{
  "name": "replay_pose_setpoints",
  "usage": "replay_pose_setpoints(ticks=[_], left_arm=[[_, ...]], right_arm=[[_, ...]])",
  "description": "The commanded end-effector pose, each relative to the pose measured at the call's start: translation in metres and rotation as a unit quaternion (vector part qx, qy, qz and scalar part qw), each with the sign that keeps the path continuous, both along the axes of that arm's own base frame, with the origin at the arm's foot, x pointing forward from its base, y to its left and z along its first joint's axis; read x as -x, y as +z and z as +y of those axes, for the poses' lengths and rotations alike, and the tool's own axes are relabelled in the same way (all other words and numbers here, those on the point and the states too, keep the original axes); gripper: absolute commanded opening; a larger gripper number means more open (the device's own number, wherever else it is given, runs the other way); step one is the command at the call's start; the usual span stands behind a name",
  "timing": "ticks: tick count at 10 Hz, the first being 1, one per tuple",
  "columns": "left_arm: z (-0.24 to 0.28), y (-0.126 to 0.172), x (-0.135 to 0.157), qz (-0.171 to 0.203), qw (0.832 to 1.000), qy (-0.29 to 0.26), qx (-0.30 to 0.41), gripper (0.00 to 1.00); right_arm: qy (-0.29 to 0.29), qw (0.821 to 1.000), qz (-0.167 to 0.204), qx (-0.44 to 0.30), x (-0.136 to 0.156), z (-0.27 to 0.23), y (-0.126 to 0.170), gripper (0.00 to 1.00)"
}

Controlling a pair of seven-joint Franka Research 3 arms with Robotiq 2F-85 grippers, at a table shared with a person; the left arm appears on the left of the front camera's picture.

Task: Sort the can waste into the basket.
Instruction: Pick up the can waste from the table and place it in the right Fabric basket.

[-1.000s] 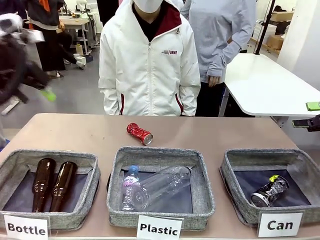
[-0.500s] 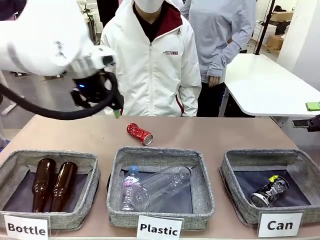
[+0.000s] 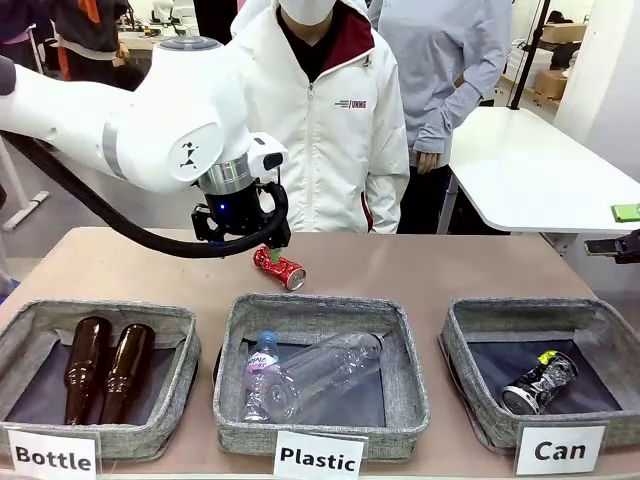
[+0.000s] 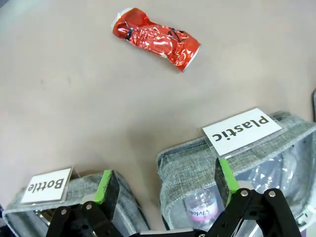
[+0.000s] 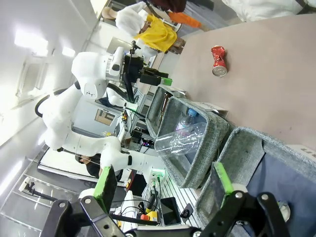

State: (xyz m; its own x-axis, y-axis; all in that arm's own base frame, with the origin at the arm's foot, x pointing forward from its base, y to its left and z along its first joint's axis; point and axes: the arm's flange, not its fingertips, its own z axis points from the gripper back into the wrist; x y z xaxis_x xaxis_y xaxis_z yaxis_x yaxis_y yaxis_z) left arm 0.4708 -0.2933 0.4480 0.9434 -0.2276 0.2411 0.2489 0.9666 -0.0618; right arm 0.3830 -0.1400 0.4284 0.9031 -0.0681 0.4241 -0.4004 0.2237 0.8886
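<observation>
**Left arm above the red can, both grippers open and empty**

The left gripper (image 3: 271,250) hangs over the table (image 3: 450,265) at the far side, close to the left end of the red can (image 3: 279,267). In the front view its green fingertip sits just beside the can, and whether the two touch cannot be told from there. In the left wrist view the fingers (image 4: 107,183) stand wide apart with nothing between them. The red can (image 4: 155,39) lies on bare tabletop well ahead of them, clear of both pads.

The red can is crushed and lies on its side behind the Plastic basket (image 3: 320,303), in front of the person (image 3: 320,120) in a white jacket.

The black can (image 3: 540,383) already lies inside the Can basket (image 3: 530,310), at the robot's right end of the row.

The right gripper (image 3: 622,230) is at the right edge of the front view, beyond the table's corner. In the right wrist view its fingers (image 5: 105,183) are spread apart and hold nothing.

A clear bottle (image 3: 320,375) lies in the Plastic basket, and two brown bottles (image 3: 105,370) lie side by side in the Bottle basket (image 3: 100,308).
</observation>
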Motion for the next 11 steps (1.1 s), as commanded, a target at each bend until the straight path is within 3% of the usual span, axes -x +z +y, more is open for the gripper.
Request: replay_pose_setpoints(ticks=[1,4,5,6,8,11], left_arm=[[-0.002,-0.002,0.0,-0.004,1.0,0.004,-0.004,1.0],[0.0,0.0,0.0,0.001,1.0,-0.001,0.0,1.0],[-0.005,-0.006,-0.001,0.016,0.998,0.052,0.027,1.0],[-0.012,-0.005,0.006,0.066,0.994,0.063,0.061,1.0],[-0.021,-0.001,0.023,0.045,0.986,0.143,0.077,1.0],[-0.046,-0.011,0.007,-0.027,0.967,0.244,0.072,1.0]], right_arm=[[0.002,1.0,-0.012,-0.004,0.0,0.0,0.001,1.0],[0.002,1.0,-0.012,-0.004,0.0,0.0,0.001,1.0],[0.002,1.0,-0.012,-0.004,0.0,0.0,0.001,1.0],[0.002,1.0,-0.012,-0.004,0.0,0.0,0.001,1.0],[0.002,1.0,-0.012,-0.004,0.0,0.0,0.001,1.0],[0.002,1.0,-0.012,-0.004,0.0,0.0,0.001,1.0]])
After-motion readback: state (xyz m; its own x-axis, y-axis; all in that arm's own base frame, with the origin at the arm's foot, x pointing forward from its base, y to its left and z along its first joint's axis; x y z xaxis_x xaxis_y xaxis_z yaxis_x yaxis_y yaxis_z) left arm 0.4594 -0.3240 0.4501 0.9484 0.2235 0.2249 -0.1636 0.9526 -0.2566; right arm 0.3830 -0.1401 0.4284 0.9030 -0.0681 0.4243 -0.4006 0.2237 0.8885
